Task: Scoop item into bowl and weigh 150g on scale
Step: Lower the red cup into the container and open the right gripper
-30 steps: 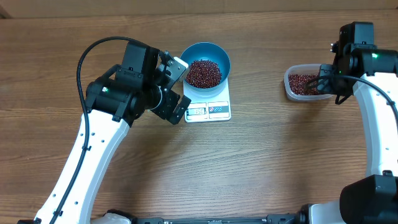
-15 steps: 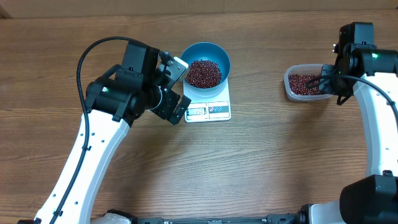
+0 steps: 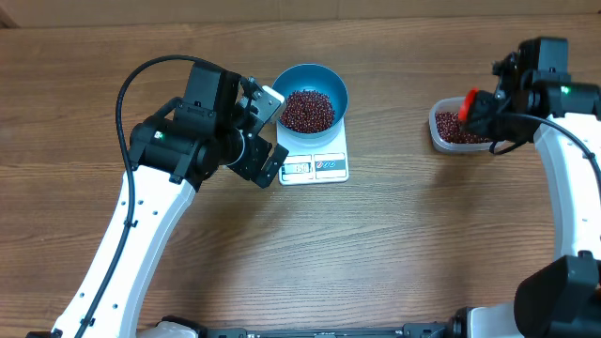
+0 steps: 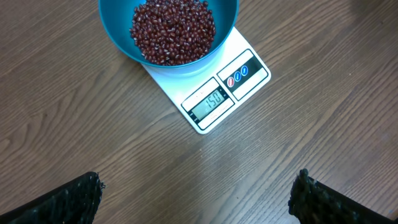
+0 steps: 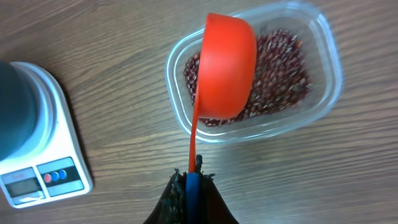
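The teal bowl [image 3: 332, 83] stands on the white scale [image 3: 329, 167] with a heap of dark red-brown beans [image 3: 308, 110] inside. In the left wrist view the scale's display [image 4: 211, 102] reads 150. My left gripper [image 3: 272, 134] hangs just left of the scale, open and empty, its fingertips [image 4: 84, 193] wide apart. My right gripper [image 5: 193, 177] is shut on the handle of an orange-red scoop [image 5: 227, 68]. The scoop is tipped on its side over the clear tub [image 5: 326, 86], its outer side toward the camera. More beans [image 5: 283, 65] lie in the tub.
The tub [image 3: 438, 132] sits at the table's right, well apart from the scale [image 5: 50, 155]. Bare wooden tabletop [image 3: 394, 235] lies between them and toward the front edge. The left arm's white links [image 3: 141, 235] cross the front left.
The right gripper has shifted and turned the scoop, so its red cup now shows over the tub's left side. The left arm, bowl and scale have not moved.
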Robot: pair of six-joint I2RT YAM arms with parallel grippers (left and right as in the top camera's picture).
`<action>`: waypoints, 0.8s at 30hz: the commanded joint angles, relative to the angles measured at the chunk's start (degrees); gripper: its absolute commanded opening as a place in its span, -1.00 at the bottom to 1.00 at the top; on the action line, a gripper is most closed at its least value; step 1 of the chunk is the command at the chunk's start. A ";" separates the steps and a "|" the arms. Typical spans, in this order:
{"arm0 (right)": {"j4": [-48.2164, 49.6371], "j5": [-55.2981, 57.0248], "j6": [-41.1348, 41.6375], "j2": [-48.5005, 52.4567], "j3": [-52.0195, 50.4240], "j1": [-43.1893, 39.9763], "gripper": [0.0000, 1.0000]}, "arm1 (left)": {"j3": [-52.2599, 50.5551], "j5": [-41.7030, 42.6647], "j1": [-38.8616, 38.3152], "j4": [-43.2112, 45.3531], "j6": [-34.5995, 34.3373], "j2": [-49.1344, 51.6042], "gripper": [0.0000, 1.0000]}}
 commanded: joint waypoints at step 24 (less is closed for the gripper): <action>3.30 -8.48 11.58 -0.04 -12.33 -7.34 0.08 | 0.85 0.85 -0.39 0.02 1.49 -0.44 0.99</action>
